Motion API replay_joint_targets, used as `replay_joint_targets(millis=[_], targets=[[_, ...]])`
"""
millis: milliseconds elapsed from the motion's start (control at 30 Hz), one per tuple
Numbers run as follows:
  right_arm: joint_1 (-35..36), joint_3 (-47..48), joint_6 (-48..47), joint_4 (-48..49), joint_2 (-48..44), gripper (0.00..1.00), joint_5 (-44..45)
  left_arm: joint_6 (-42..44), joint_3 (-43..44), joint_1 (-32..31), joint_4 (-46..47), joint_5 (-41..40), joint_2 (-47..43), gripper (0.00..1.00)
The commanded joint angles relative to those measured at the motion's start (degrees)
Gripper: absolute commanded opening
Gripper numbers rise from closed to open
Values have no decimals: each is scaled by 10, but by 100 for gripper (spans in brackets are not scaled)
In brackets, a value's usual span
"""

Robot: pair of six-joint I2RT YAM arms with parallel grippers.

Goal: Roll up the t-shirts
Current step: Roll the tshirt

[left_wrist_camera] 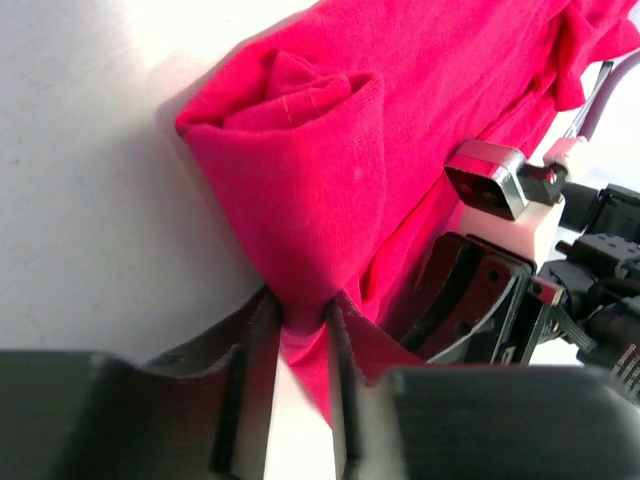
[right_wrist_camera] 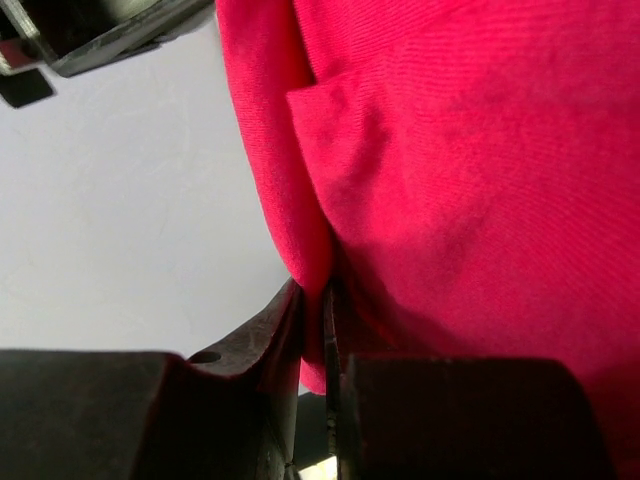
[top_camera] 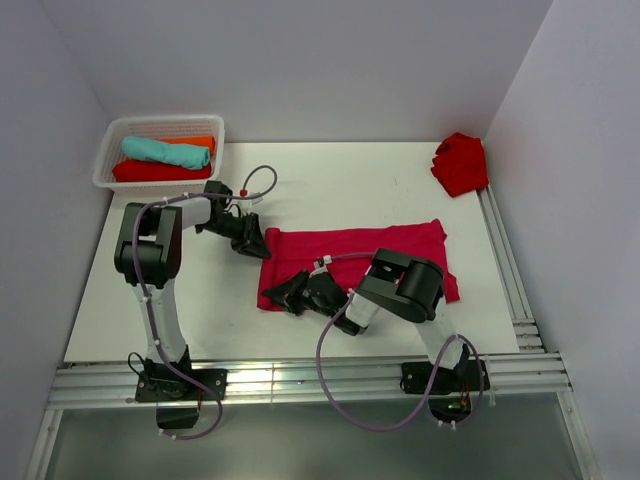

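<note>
While left gripper (left_wrist_camera: 300, 325) and right gripper (right_wrist_camera: 314, 318) each pinch the crimson tee (top_camera: 385, 245), wrist views crop it. Tees (top_camera: 165, 152) overlap in the basket (top_camera: 160, 120)

Crimson t-shirt (top_camera: 385, 248): in the top view its near edge is partly covered by the right arm (top_camera: 405, 285). In both wrist views it is cut off by the top and right edges.
Left gripper (left_wrist_camera: 300, 345): its fingers (left_wrist_camera: 262, 390) are blurred close to the lens and cut off by the bottom edge.
Right gripper (right_wrist_camera: 312, 325): the cloth pinched between its fingers (right_wrist_camera: 285, 340) is lost in shadow.
Orange t-shirt (top_camera: 200, 142): mostly hidden behind the teal t-shirt (top_camera: 165, 152) in the basket (top_camera: 165, 122).
Red t-shirt (top_camera: 150, 172): its far edge is covered by the teal t-shirt.
Red cloth (top_camera: 460, 163): crumpled in the far right corner, too small for its shape to be told.
</note>
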Motion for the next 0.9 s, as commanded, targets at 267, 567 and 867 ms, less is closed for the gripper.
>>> replay_joint_targets(millis=[267,567,867], targets=[[-3,17,-33,-251,-84,43,38,-2,36,-21,-7,-100,-12,2],[16,98,-106,-520,-180,51,135,14,62,-36,-46,-162,-21,1],[21,301,-213,-759,-145,51,226,21,96,-45,-80,-209,-30,0]])
